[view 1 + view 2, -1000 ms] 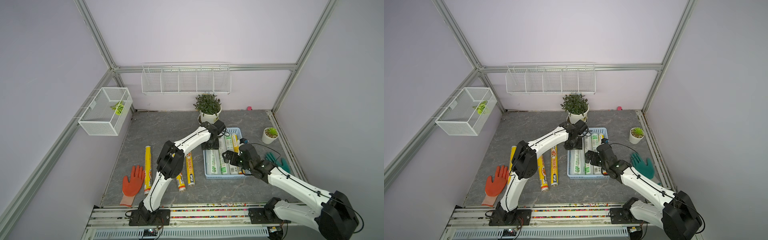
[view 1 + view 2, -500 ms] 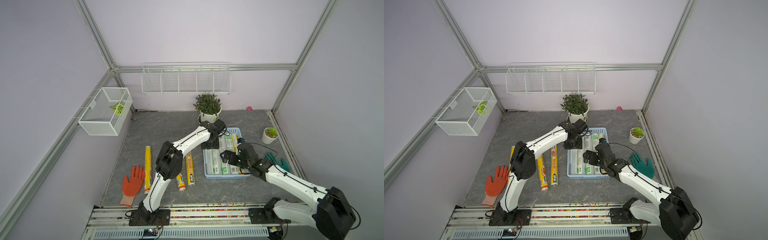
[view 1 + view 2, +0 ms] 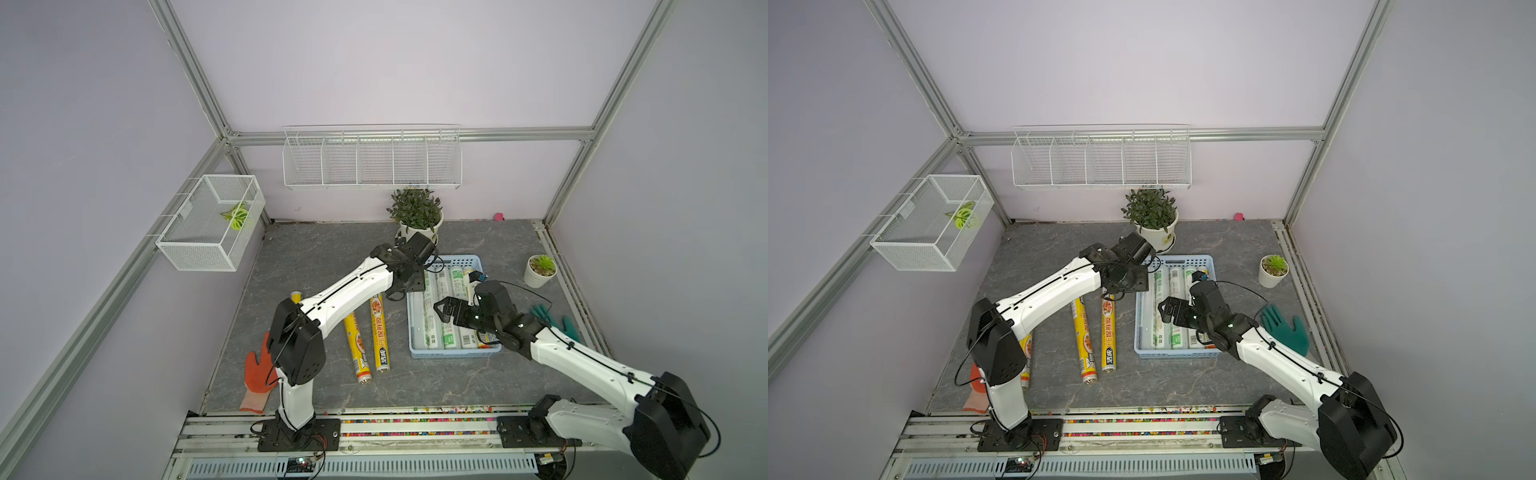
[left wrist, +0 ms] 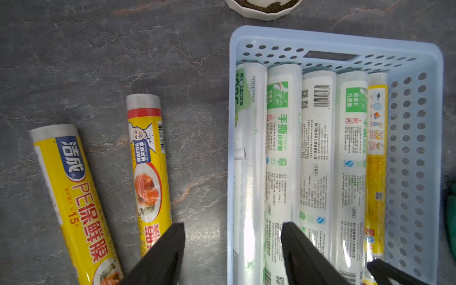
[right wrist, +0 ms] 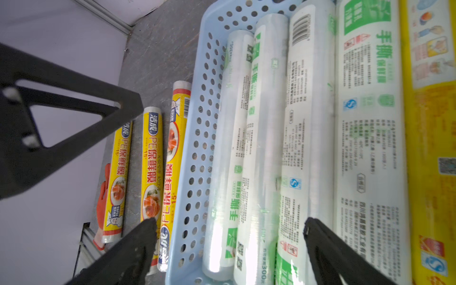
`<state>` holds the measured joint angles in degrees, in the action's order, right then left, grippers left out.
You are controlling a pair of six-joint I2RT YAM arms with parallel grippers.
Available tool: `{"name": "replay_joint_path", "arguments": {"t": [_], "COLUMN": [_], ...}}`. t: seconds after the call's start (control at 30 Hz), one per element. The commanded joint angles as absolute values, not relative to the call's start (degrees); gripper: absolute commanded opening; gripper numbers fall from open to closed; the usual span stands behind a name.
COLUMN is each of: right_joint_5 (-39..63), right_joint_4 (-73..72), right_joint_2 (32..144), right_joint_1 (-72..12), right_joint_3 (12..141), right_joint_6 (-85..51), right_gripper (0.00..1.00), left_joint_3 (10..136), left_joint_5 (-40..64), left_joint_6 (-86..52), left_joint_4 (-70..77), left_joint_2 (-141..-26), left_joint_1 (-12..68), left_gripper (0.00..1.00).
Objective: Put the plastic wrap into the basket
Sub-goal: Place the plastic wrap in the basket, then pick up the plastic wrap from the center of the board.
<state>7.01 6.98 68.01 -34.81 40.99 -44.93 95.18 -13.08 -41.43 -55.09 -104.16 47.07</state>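
Note:
The light-blue basket (image 3: 453, 354) (image 3: 1177, 354) holds several white, green-labelled rolls of plastic wrap (image 4: 318, 148) (image 5: 266, 123) and one yellow roll (image 4: 376, 160) along its right wall. Three yellow rolls lie on the table to its left (image 3: 380, 332) (image 3: 357, 349) (image 3: 1025, 357); my left arm partly hides the outermost. My left gripper (image 4: 233, 225) (image 3: 409, 282) hangs open above the basket's left wall (image 4: 230, 148), its jaws astride the leftmost clear roll (image 4: 249, 160) with nothing held. Over the middle of the basket my right gripper (image 5: 229, 220) (image 3: 446, 311) stands wide open and empty.
A large potted plant (image 3: 415, 212) stands just behind the basket, a small one (image 3: 540, 270) at the right. A green glove (image 3: 552, 324) lies right of the basket and an orange glove (image 3: 257, 374) at the front left. A wire-mesh box (image 3: 208, 224) and a wire rack (image 3: 370, 158) hang on the walls.
My left gripper's jaws have spread wider over the basket's left side. My right gripper has moved a little farther in over the basket, still open.

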Motion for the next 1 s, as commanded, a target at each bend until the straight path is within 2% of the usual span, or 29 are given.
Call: {"name": "replay_joint_path", "arguments": {"t": [0.0, 0.23, 0.4, 0.73, 0.97], "right_joint_5": [9.55, 5.6, 2.19, 0.54, -1.32], "right_joint_4": [5.17, 10.21, 14.72, 16.85, 16.9], "right_joint_2": [69.74, 75.76, 81.57, 87.56, 88.42], "right_joint_1": [-35.92, -42.36, -46.43, -49.11, -49.31], "right_joint_3": [43.9, 51.39, 57.43, 62.21, 61.78], "right_joint_6": [-43.31, -39.08, -36.74, -36.08, -37.95], "right_gripper": [0.98, 0.98, 0.98, 0.98, 0.98], "left_joint_3": [88.38, 70.11, 62.71, 63.68, 66.47], "left_joint_5": [-15.05, -8.58, -3.74, 4.11, 4.06], "left_joint_6": [-42.39, -44.83, -44.65, -40.53, -39.5], "left_joint_4": [-47.92, -36.24, -34.34, -39.79, -41.97], "left_joint_2": [-97.72, -84.62, -81.56, -91.7, -97.13], "left_joint_1": [45.06, 37.25, 33.29, 31.81, 31.82], "left_gripper": [0.71, 0.79, 0.82, 0.78, 0.76]}}
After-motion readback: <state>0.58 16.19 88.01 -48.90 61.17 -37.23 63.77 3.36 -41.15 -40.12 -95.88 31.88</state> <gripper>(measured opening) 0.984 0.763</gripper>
